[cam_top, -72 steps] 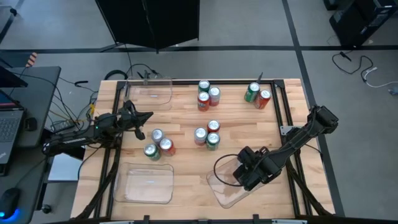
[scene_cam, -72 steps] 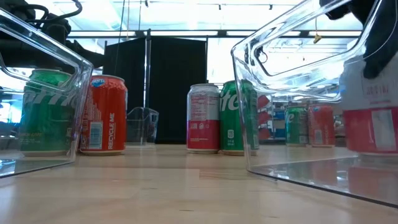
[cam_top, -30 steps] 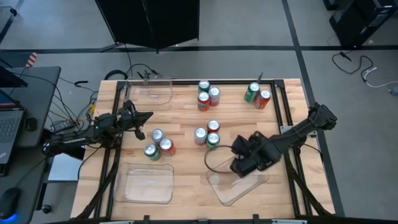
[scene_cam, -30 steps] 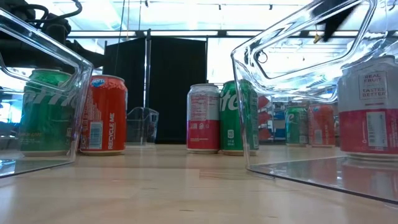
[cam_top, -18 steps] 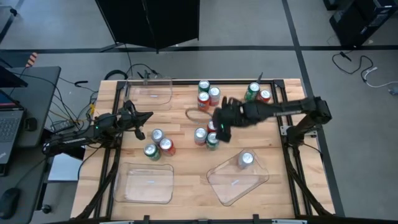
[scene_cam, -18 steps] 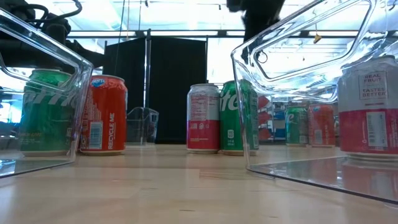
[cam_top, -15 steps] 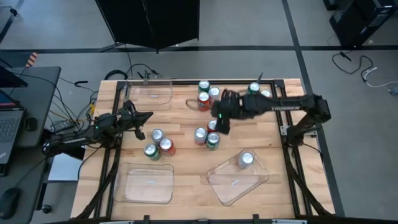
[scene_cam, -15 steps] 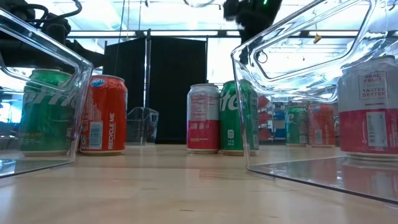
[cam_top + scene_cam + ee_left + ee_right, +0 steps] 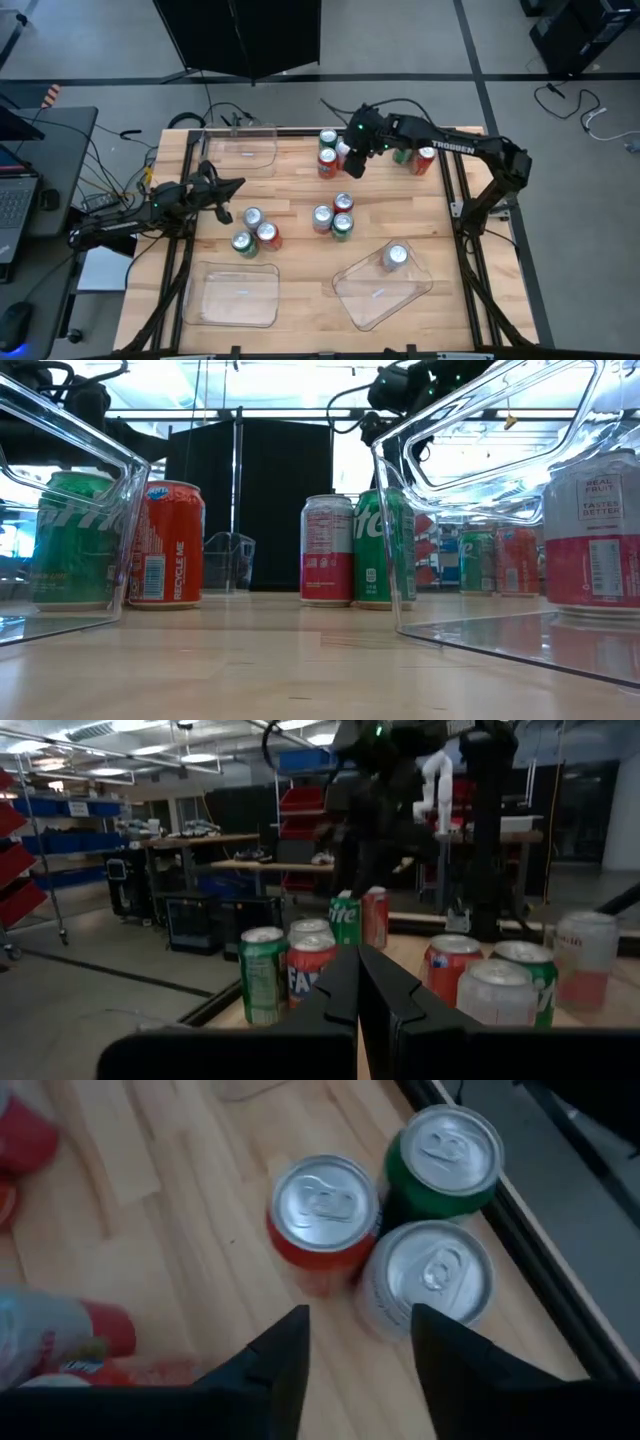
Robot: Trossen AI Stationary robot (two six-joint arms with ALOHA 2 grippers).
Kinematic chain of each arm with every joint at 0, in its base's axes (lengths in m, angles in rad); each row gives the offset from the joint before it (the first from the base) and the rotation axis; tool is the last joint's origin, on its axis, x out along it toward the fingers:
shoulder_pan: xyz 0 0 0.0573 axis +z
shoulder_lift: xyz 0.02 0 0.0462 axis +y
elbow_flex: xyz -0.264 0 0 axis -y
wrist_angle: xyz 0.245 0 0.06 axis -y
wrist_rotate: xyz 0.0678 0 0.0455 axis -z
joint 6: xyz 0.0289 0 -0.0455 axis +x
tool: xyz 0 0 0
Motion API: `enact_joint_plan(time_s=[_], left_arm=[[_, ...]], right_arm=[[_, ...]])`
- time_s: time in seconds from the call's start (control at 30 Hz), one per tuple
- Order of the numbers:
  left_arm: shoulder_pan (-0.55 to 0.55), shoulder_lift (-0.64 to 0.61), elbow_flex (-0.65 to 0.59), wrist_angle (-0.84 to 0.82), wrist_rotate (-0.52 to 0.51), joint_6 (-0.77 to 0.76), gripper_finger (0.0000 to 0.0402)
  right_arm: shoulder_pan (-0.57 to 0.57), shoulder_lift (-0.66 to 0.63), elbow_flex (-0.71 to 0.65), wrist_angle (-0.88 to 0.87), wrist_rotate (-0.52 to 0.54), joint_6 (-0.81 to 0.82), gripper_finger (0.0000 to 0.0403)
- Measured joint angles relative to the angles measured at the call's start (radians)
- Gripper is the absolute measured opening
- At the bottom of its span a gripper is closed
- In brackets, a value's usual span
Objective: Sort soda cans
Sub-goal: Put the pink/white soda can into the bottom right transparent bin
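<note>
Right gripper (image 9: pixel 352 160) hovers over the far cluster of 3 cans, fingers spread and empty.

Below it stand a red can (image 9: pixel 322 1220), a green can (image 9: pixel 441 1159) and a silver-white can (image 9: pixel 428 1278), all touching near the table's far edge. 1 silver-white can (image 9: pixel 396 256) already stands in the clear tray (image 9: pixel 372 298) at the near right; other cans wait in clusters mid-table. The left gripper (image 9: pixel 222 213) rests clenched shut and empty beside the left cluster. The risk, as I judge it: the 3 cans are packed tight, so a finger coming down between them could knock a neighbour over or shove it toward the table's frame.
</note>
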Motion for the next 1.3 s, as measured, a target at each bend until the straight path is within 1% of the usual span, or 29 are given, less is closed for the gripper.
enact_joint_plan(time_s=[0.27, 0.37, 0.43, 0.53, 0.77, 1.17, 1.3], left_arm=[[0.000, 0.000, 0.000, 0.004, 0.001, -0.028, 0.0002], [0.000, 0.000, 0.000, 0.004, 0.002, -0.028, 0.0002], [0.000, 0.000, 0.000, 0.004, 0.002, -0.028, 0.0002], [0.000, 0.000, 0.000, 0.004, 0.002, -0.029, 0.0002], [0.000, 0.000, 0.000, -0.004, 0.002, -0.029, 0.0002], [0.000, 0.000, 0.000, -0.009, 0.003, -0.029, 0.0002], [0.000, 0.000, 0.000, -0.010, 0.003, -0.029, 0.0002]], right_arm=[[-0.048, 0.001, -0.046, 0.109, -0.009, -0.008, 0.0308], [-0.061, 0.001, -0.070, 0.140, -0.016, -0.033, 0.0343], [-0.067, 0.001, -0.092, 0.175, -0.035, -0.056, 0.0356], [-0.080, 0.001, -0.117, 0.196, -0.071, -0.078, 0.0363], [-0.104, 0.001, -0.191, 0.322, -0.072, -0.128, 0.0357], [-0.114, 0.001, -0.256, 0.428, -0.073, -0.138, 0.0351], [-0.115, 0.013, -0.269, 0.479, -0.099, -0.138, 0.0351]])
